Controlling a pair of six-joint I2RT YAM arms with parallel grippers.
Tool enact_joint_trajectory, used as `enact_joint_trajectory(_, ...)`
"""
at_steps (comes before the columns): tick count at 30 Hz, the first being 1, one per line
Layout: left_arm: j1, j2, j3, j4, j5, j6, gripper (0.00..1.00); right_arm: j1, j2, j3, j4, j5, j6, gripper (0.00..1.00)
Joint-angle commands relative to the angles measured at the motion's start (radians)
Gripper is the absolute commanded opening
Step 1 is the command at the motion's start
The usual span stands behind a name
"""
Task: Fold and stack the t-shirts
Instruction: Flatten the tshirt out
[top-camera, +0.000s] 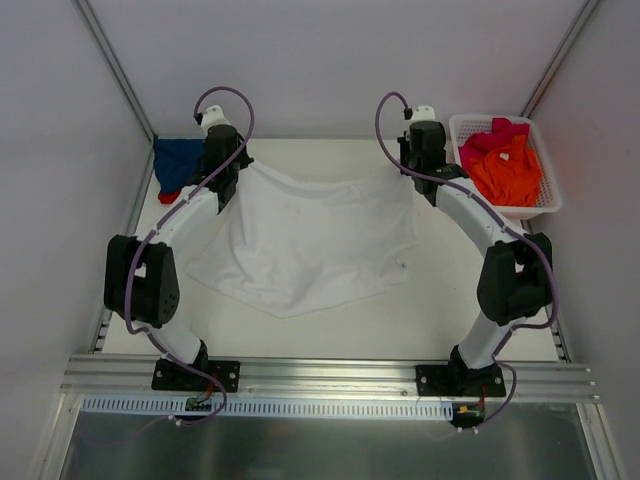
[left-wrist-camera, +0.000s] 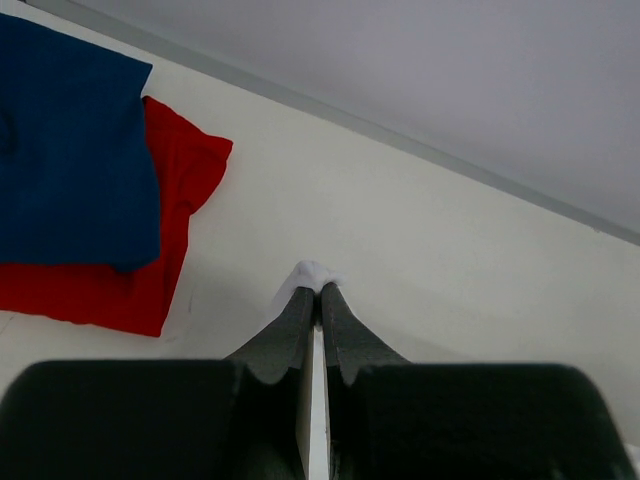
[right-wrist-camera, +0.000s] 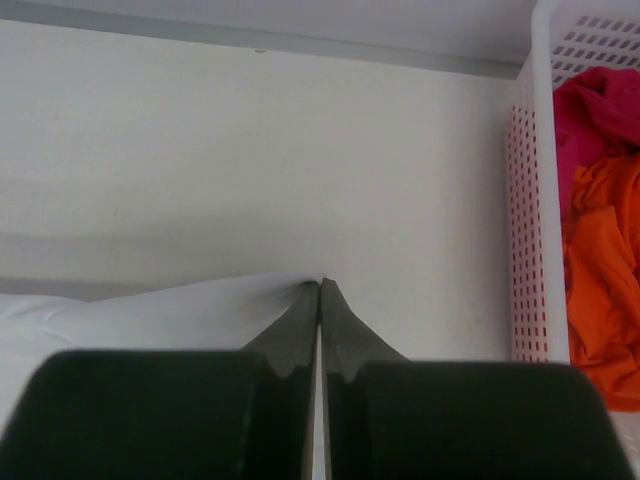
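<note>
Your left gripper (left-wrist-camera: 318, 290) and right gripper (right-wrist-camera: 320, 283) are both clamped tight on the far edge of the white shirt (top-camera: 300, 245), which sags between them. Left of the left jaws, the blue shirt (left-wrist-camera: 70, 150) lies on the red shirt (left-wrist-camera: 175, 200). Right of the right jaws, the orange shirt (right-wrist-camera: 600, 290) and pink shirt (right-wrist-camera: 600, 110) sit in the basket (right-wrist-camera: 530, 250).

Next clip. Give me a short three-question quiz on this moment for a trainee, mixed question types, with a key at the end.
1. True or false: the left gripper and the right gripper are each shut on an edge of the white t-shirt.
2. Fill in: the orange t-shirt and the pink t-shirt lie in the ____.
3. Which colour lies on top of the red t-shirt? A orange, B blue, C pink.

Key
1. True.
2. The basket.
3. B, the blue t-shirt.
</note>
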Motion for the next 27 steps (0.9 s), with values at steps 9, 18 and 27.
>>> enact_joint_trajectory(9, 0.051, 0.352, 0.357, 0.02, 0.033, 0.06, 0.05, -0.04, 0.243, 0.245, 0.029, -0.052, 0.039, 0.2)
enact_joint_trajectory(18, 0.061, 0.363, 0.375, -0.028, 0.011, 0.059, 0.99, -0.04, 0.21, 0.173, 0.023, -0.053, 0.063, 0.61)
enact_joint_trajectory(27, 0.01, 0.092, 0.066, -0.033, -0.03, 0.026, 0.99, 0.026, -0.022, -0.055, 0.015, -0.05, 0.102, 0.6)
